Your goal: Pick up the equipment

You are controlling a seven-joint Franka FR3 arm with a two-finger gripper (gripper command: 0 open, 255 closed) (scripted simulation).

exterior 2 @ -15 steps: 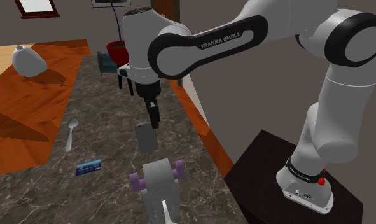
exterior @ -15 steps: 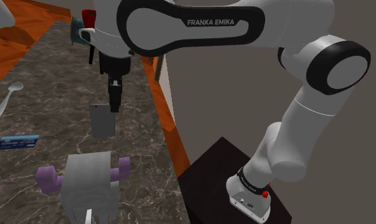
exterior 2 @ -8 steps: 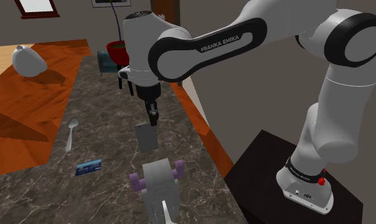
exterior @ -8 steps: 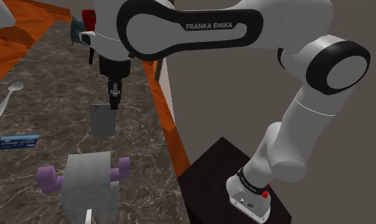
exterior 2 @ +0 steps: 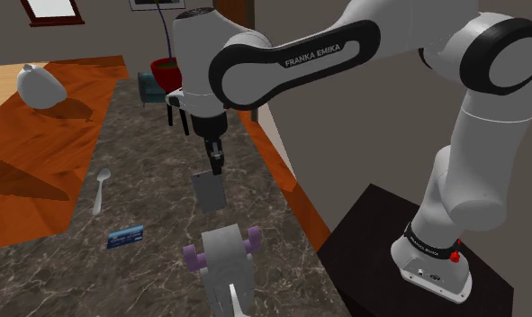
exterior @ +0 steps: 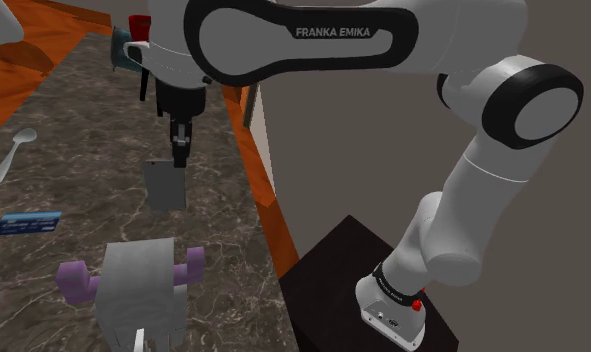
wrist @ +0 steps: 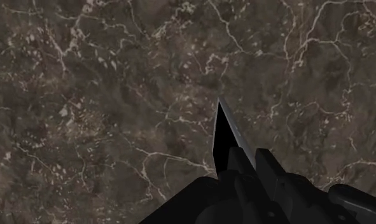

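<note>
"FRANKA EMIKA" reads across the arm's [exterior: 303,40] upper link.
The arm reaches out and the gripper [exterior: 180,163] points down, pinching the top edge of the upright grey plate [exterior: 163,190] over the marble desk [exterior: 73,150], at 12 o'clock from the purple-handled object [exterior: 133,280].

Dark brown marble-veined countertop [exterior: 73,110] runs away from the shoulder camera; an orange-brown wooden surface [exterior 2: 39,135] lies on the second exterior view's left, with a narrow strip of the same wood [exterior: 258,170] along the counter's other edge. A plain grey-brown wall [exterior: 363,140] stands just beside that strip; the back wall carries a bright pane in a brown wooden frame [exterior 2: 52,7]; light is even, with soft dark shadows on the wood.
</note>
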